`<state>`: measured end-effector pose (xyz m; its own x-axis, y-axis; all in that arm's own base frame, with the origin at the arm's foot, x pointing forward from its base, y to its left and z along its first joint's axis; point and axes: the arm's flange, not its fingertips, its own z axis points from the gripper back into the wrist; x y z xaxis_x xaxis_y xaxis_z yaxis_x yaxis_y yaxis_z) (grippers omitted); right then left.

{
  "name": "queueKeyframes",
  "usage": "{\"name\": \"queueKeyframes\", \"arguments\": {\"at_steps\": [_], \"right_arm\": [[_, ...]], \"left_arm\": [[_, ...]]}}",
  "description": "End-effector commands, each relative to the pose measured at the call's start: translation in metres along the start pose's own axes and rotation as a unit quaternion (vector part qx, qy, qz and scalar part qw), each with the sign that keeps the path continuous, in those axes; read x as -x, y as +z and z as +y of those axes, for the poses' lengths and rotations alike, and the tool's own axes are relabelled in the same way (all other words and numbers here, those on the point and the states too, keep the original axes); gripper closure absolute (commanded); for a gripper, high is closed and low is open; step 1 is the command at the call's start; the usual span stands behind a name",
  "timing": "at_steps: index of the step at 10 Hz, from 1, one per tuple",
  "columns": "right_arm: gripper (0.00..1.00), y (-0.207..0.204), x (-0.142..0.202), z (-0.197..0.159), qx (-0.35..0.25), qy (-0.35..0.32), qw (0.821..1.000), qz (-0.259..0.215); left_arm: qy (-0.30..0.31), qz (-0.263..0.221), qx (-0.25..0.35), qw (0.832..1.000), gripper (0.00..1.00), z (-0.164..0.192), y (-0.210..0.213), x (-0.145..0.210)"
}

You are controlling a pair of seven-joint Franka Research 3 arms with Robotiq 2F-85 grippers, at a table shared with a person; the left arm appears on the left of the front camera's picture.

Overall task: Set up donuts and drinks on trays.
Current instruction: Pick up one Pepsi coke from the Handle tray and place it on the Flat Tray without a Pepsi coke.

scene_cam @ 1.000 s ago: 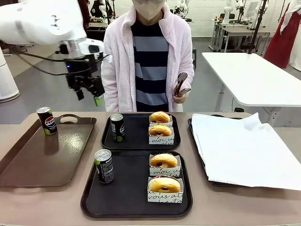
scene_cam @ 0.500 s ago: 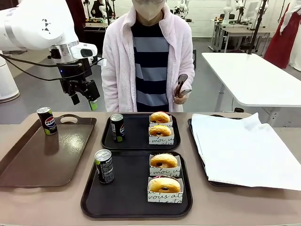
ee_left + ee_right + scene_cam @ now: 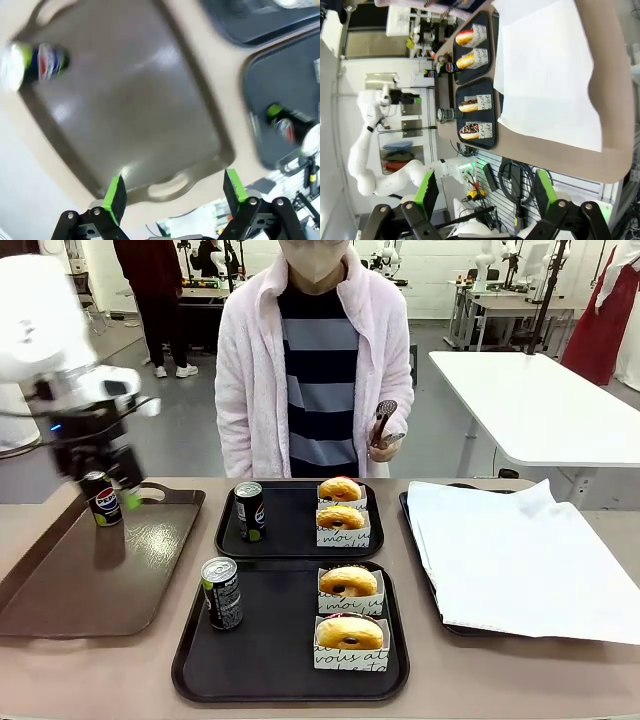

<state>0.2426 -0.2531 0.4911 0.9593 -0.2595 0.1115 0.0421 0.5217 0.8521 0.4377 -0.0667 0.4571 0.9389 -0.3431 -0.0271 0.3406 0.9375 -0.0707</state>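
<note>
Lower centre of the front view: the near black tray (image 3: 290, 665) carries one drink can (image 3: 221, 592) at its left and two dark-glazed donuts (image 3: 349, 631) in printed white paper holders at its right. Directly behind it, the far black tray (image 3: 292, 540) holds the same set: a second can (image 3: 249, 510) and two more donuts (image 3: 341, 515). Both trays appear fully stocked.

At left, the brown tray (image 3: 100, 580) bears a third can (image 3: 99, 497) at its far corner. The cans are slim, black and silver-topped, so judged top-heavy.

The left gripper (image 3: 100, 475) hangs just behind and above that third can, motion-blurred. The left wrist view shows its green pads (image 3: 116, 196) wide apart with nothing between them. The right gripper (image 3: 485, 192) is likewise spread and empty, well clear of the table.

Hazards:
- A fast or off-centre approach may strike the can's rim and topple it.
- A shallow grip may let the smooth can slip.

Upper centre: the person's hand (image 3: 384, 445) holds tongs (image 3: 385, 418).
</note>
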Motion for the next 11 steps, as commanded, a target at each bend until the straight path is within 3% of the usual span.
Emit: {"name": "queueKeyframes", "arguments": {"at_steps": [1, 2, 3, 7, 8, 10, 11], "right_arm": [[0.00, 0.001, -0.001, 0.001, -0.012, 0.007, 1.000, -0.005], [0.00, 0.001, -0.001, 0.001, -0.012, 0.007, 1.000, -0.005], [0.00, 0.001, -0.001, 0.001, -0.012, 0.007, 1.000, -0.005], [0.00, 0.001, -0.001, 0.001, -0.012, 0.007, 1.000, -0.005], [0.00, 0.001, -0.001, 0.001, -0.012, 0.007, 1.000, -0.005], [0.00, 0.001, -0.001, 0.001, -0.012, 0.007, 1.000, -0.005], [0.00, 0.001, -0.001, 0.001, -0.012, 0.007, 1.000, -0.005]], "left_arm": [[0.030, 0.002, -0.037, 0.999, 0.00, 0.023, -0.001, 0.023], [0.060, -0.006, -0.043, 0.997, 0.00, 0.021, -0.005, 0.047], [0.019, 0.008, -0.012, 1.000, 0.00, 0.022, -0.006, 0.021], [0.024, 0.010, -0.022, 0.999, 0.00, 0.023, -0.008, 0.030], [0.005, -0.023, 0.110, 0.994, 0.00, 0.057, -0.009, 0.031], [-0.007, -0.091, 0.227, 0.970, 0.00, 0.096, -0.024, 0.070], [-0.005, -0.148, 0.293, 0.945, 0.00, 0.125, -0.028, 0.089]]}}
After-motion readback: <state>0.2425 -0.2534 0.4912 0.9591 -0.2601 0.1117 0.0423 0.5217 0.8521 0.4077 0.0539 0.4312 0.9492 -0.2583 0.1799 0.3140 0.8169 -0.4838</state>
